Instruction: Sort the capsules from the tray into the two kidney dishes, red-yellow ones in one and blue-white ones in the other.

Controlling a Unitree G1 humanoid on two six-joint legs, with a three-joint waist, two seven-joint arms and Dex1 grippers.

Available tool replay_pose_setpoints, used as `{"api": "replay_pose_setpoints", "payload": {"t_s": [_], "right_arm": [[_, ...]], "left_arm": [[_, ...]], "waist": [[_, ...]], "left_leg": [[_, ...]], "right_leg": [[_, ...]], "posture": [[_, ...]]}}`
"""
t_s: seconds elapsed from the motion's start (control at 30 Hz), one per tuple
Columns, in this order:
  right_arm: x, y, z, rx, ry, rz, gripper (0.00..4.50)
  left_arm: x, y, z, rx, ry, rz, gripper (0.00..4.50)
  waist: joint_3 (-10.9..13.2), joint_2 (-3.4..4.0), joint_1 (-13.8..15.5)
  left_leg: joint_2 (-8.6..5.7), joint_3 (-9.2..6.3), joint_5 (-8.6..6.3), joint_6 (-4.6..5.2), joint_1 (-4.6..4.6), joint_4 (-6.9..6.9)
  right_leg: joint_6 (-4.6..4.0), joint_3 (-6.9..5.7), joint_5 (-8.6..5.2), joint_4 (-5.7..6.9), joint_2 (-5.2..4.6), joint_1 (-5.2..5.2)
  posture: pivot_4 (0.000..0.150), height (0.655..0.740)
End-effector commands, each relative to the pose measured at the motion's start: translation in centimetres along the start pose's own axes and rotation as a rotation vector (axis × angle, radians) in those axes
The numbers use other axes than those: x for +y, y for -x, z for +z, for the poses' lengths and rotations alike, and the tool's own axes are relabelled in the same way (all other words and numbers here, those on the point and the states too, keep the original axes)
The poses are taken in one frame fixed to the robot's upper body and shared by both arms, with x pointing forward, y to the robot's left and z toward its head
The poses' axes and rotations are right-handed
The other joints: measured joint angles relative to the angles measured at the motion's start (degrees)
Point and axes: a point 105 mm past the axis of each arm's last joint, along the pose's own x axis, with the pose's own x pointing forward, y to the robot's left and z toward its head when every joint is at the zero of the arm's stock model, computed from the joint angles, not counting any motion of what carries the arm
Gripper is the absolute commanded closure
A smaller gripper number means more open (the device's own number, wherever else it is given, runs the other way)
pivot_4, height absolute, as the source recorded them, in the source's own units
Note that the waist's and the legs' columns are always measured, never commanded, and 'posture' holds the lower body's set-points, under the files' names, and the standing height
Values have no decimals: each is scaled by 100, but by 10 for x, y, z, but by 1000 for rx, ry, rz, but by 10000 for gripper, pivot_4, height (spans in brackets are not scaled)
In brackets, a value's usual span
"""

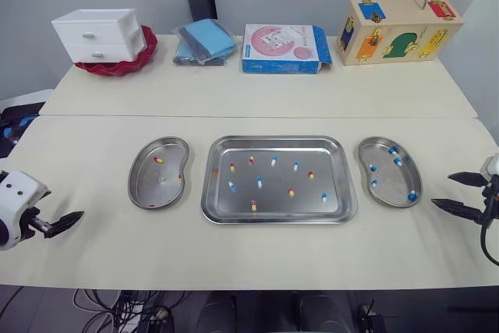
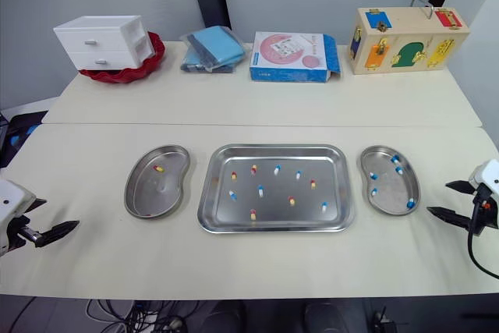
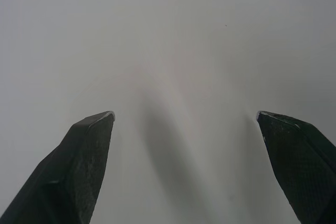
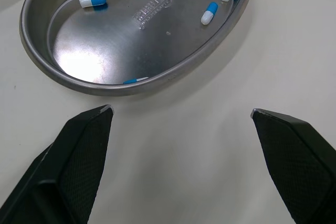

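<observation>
Across the middle of the table (image 1: 234,107) sits the steel tray (image 1: 278,219), holding a scatter of red-yellow capsules (image 1: 290,191) and blue-white capsules (image 1: 259,182), each lying apart from the others. Just beside the tray on the robot's left is the left kidney dish (image 1: 152,189), with one red-yellow capsule near its far end. Just beside the tray on the right is the right kidney dish (image 1: 387,181), holding several blue-white ones.

The head views place the left gripper (image 1: 76,217) at the table's near left edge, well apart from the dishes, and the right gripper (image 1: 442,190) just outside the right dish. Its spread is hard to judge from the head views. The left wrist view settles it: its fingers (image 3: 89,145) are spread wide over pale tabletop. The right wrist view shows that gripper equally wide, its tips near the dish's rim, with several blue-white capsules seen close inside the dish.
</observation>
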Motion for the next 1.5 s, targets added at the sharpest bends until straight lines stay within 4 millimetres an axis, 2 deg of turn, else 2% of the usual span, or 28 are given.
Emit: {"api": "replay_pose_setpoints", "payload": {"t_s": [0.03, 0.17, 0.8, 1.0, 1.07, 1.17, 1.3, 1.37, 1.43, 1.5], "right_arm": [[-4, 6, 5, -20, 22, -24, 462], [-5, 8, 0, -14, 11, -39, 462], [-6, 9, -4, -3, 5, -49, 462], [-6, 9, -4, -4, 6, -47, 462], [-6, 9, -4, -2, 5, -45, 462], [-6, 9, -6, 2, 3, -41, 462], [-7, 10, -7, 9, 0, -39, 462], [-8, 10, -7, 12, 0, -38, 462], [-9, 10, -6, 13, 1, -38, 462], [-9, 10, -5, 13, 4, -38, 462]], "left_arm": [[11, 4, 9, -36, -4, 36, 0], [13, -1, 12, -44, -9, 28, 0], [15, -4, 10, -35, -10, -2, 0], [6, 1, 11, -53, -10, -52, 0], [-7, 4, 17, -105, -6, -109, 0], [-39, 12, 31, -220, -26, -214, 0], [-76, 25, 44, -397, -9, -250, 0], [-113, 34, 42, -450, -41, -352, 0], [-139, 41, 43, -524, -31, -395, 0], [-157, 45, 47, -628, 20, -373, 0]], "waist": [[0, 0, 0], [0, 0, 12], [0, 0, -3], [-1, 1, -5], [-1, 1, -7], [-1, 2, -6], [-3, 0, 1], [-3, -1, 3], [-5, -4, -5], [-5, -3, 5]], "left_leg": [[0, 0, 0, 0, 0, 1], [-2, -4, 0, 0, 1, 13], [-2, -3, 1, 0, 9, 26], [-1, -1, 1, 0, 10, 27], [0, -2, 1, 0, 10, 27], [0, 1, 1, 0, 11, 27], [0, 8, 1, 0, 15, 29], [0, 4, 1, 0, 18, 32], [-1, 14, 0, 0, 23, 35], [-2, 19, 0, 1, 35, 34]], "right_leg": [[0, 0, 0, 1, 0, 0], [0, -2, 0, 13, 1, 1], [0, 1, 0, 48, 4, -1], [0, 2, 0, 51, 4, 0], [0, 2, 0, 51, 4, -1], [0, 5, 0, 52, 3, 1], [0, 10, 0, 50, 2, 6], [0, 9, 0, 52, 3, 12], [0, 18, 0, 48, 1, 15], [1, 22, 0, 41, 0, 27]], "posture": [[1500, 7400], [1500, 7400], [1500, 7400], [1500, 7400], [1500, 7400], [1500, 7400], [1500, 7400], [1500, 7400], [1500, 7400], [1500, 7400]]}}
